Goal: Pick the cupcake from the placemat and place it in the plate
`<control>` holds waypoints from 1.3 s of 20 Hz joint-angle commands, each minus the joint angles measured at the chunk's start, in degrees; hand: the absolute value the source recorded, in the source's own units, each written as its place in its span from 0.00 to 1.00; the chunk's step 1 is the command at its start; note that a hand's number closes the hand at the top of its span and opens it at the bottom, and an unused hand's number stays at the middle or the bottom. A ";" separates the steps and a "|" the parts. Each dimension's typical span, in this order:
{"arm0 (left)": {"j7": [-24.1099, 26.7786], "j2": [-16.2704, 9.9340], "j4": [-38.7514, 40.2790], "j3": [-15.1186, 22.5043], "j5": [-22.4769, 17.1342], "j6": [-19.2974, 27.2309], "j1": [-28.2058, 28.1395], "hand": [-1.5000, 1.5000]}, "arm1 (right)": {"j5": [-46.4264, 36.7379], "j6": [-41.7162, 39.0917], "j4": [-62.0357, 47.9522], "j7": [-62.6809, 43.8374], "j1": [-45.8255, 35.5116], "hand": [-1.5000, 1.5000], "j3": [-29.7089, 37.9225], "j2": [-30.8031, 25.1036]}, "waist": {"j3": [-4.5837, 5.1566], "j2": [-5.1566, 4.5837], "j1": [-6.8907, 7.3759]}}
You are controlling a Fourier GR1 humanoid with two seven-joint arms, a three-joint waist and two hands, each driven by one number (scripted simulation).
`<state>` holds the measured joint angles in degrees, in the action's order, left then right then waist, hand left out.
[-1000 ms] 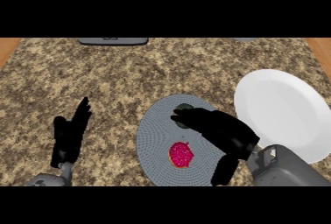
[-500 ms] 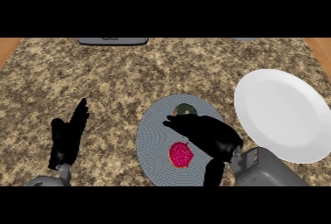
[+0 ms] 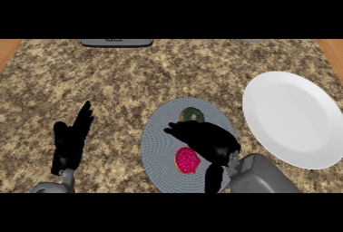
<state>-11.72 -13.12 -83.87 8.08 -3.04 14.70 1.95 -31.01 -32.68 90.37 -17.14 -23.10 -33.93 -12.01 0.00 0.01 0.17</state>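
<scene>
Speckled stone counter (image 3: 167, 72). Right hand (image 3: 204, 138) spread wide over placemat (image 3: 157, 140); pink cupcake (image 3: 186, 160) just below palm, long axis toward hand. Plate (image 3: 295, 118) to right. Left hand (image 3: 70, 140) resting open, far left.

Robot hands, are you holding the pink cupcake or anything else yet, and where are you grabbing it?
Nothing is held. The right hand hangs over the placemat beside the cupcake, fingers not round it. The left hand rests open at the left.
</scene>
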 commanded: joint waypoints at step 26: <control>-0.73 4.91 -0.19 -3.38 5.28 -2.77 -0.35 0.50 | -21.91 16.23 -13.48 1.48 0.70 1.00 17.94 8.57 | -0.06 -0.09 -0.54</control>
<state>-11.73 -8.94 -82.95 3.87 1.40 10.95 2.04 -51.75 -21.23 80.53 -7.88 -22.68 -24.36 -3.36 0.02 0.55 0.05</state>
